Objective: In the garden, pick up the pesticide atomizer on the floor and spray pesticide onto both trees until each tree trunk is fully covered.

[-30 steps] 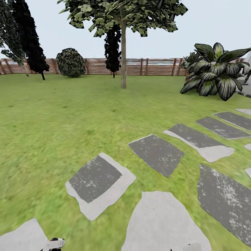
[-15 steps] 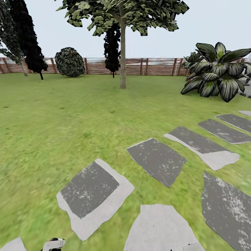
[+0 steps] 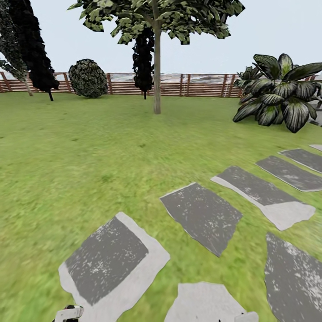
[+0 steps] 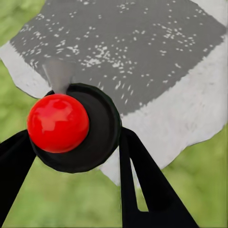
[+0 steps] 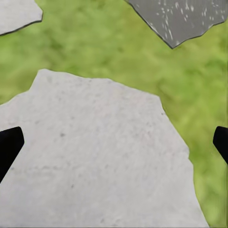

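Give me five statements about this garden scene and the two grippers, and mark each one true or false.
1. The left gripper holds the atomizer, seen by its red top. True.
2. The right gripper carries a second bottle. False: its fingers stand wide apart with nothing between them, above a pale paving stone.
3. A tree with a bare straight trunk stands ahead on the lawn. True.
4. A brick wall closes the lawn. False: a brown slat fence does.
5. A broad-leaved plant grows at the right. True.
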